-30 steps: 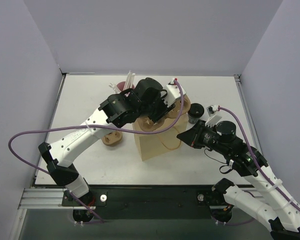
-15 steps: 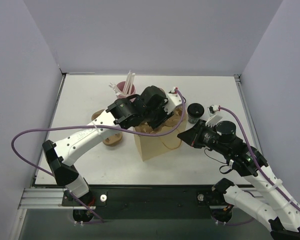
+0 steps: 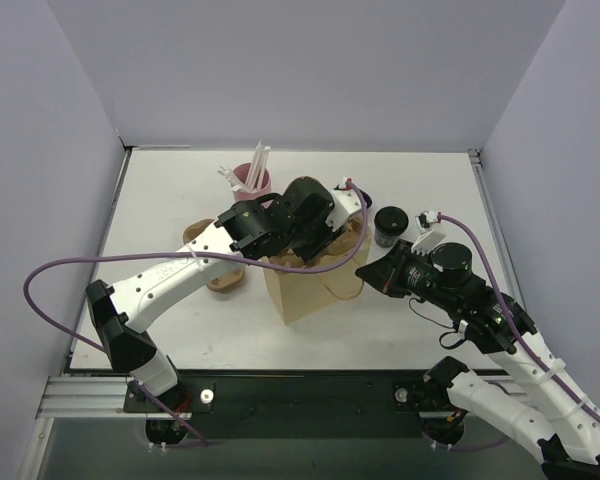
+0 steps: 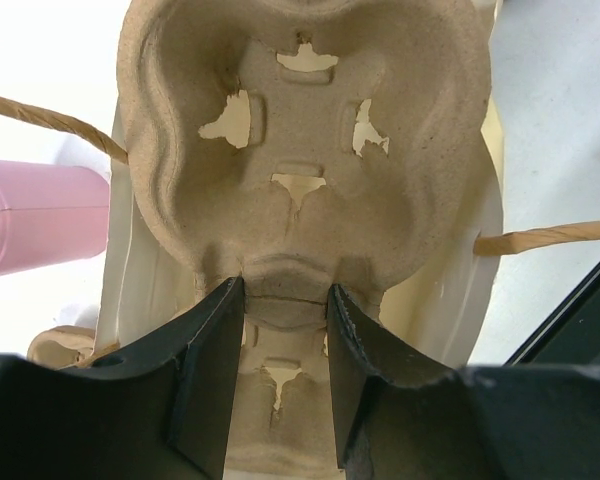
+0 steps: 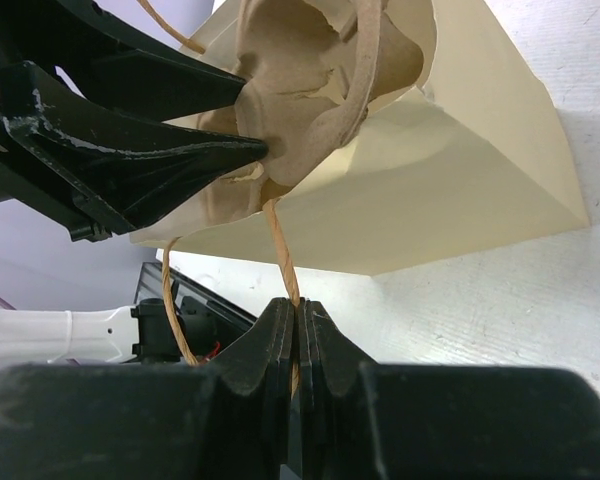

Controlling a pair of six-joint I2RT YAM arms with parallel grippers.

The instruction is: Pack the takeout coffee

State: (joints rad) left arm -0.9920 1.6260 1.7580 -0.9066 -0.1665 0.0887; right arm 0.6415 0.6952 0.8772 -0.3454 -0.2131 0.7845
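Clamped left gripper (image 4: 285,300) on middle bridge of pulp cup carrier (image 4: 300,150), long axis running straight away from fingers, partly inside paper bag (image 5: 460,180) mouth below. Pinched right gripper (image 5: 297,320) shut on bag handle (image 5: 280,250), right of carrier.

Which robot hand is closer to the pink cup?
Left. The left gripper, holding the cardboard carrier, is close to the pink cup; the right gripper pinches the handle on the bag's far side.

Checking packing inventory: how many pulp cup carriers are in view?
2. One carrier is held by the left gripper at the paper bag's mouth; the other carrier lies on the table left of the bag, partly under that arm. More may be hidden.
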